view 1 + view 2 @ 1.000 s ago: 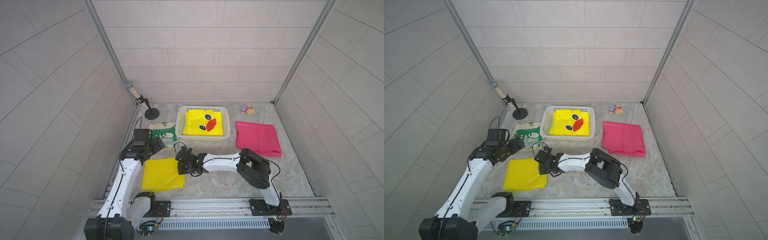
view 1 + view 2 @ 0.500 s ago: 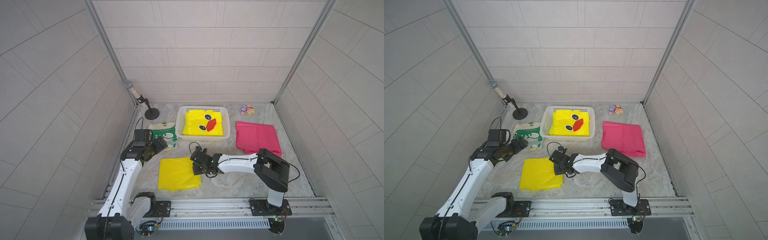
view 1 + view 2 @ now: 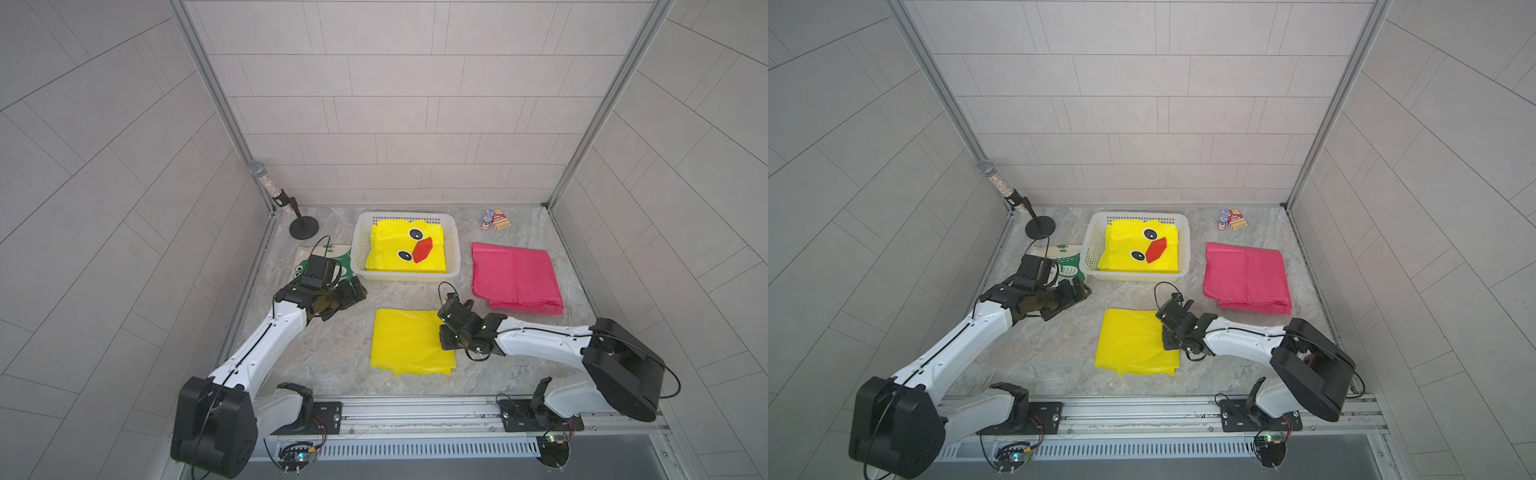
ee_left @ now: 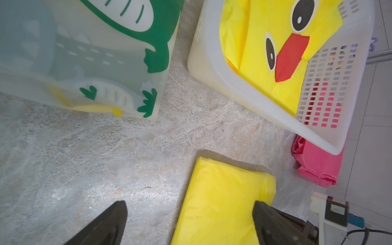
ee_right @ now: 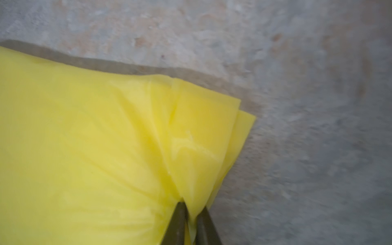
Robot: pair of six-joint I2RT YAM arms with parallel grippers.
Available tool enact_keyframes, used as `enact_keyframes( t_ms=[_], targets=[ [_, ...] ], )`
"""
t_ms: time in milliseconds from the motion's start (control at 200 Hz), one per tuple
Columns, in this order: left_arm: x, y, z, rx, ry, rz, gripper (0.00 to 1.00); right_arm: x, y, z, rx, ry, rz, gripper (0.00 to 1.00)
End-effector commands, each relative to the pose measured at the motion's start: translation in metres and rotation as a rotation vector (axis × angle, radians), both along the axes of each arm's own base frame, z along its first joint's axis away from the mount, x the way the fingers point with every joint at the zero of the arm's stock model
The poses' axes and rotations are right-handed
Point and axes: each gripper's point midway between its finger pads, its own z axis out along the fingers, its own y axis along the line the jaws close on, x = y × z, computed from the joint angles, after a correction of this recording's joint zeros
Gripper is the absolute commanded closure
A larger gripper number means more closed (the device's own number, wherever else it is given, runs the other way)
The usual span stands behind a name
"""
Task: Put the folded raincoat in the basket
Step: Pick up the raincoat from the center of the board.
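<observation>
The right gripper (image 5: 192, 209) pinches a fold at the 3 o'clock edge of the plain yellow folded raincoat (image 3: 409, 340), lying flat on the table (image 3: 328, 357) at 6 o'clock from the white basket (image 3: 405, 216), a hold for dragging it to the right. The left gripper (image 4: 189, 203), jaws wide and empty, hovers at the basket's 8 o'clock.

No lettering can be read anywhere; the print on the small box (image 3: 500, 223) is too small.
</observation>
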Motion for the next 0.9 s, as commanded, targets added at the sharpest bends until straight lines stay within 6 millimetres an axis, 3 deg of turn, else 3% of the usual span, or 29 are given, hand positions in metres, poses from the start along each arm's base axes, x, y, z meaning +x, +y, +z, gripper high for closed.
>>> enact_keyframes(
  t_ms=[0,120,225,380,535,700,896],
  targets=[
    [-0.01,-0.022,0.0,-0.07,-0.004,-0.099,0.04,-0.014,-0.026,-0.002,-0.051,0.004,0.021,0.59],
    [-0.029,-0.037,-0.019,-0.078,0.067,-0.166,0.04,-0.013,-0.031,0.01,-0.006,-0.036,0.012,0.33],
    [-0.043,-0.049,-0.032,-0.07,0.099,-0.227,0.04,-0.015,-0.033,0.017,0.077,-0.005,-0.023,0.26],
    [-0.057,-0.065,-0.047,-0.079,0.132,-0.284,0.04,-0.022,-0.034,0.027,0.184,0.057,-0.072,0.24],
    [-0.053,-0.066,-0.062,-0.069,0.14,-0.265,0.1,-0.027,-0.028,0.03,0.252,0.105,-0.105,0.24],
    [-0.057,-0.063,-0.079,-0.012,0.199,-0.29,0.1,-0.031,-0.029,0.017,0.224,0.161,-0.12,0.25],
    [-0.056,-0.074,-0.095,-0.023,0.214,-0.31,0.14,-0.034,-0.022,-0.002,0.216,0.231,-0.106,0.27]
  ],
)
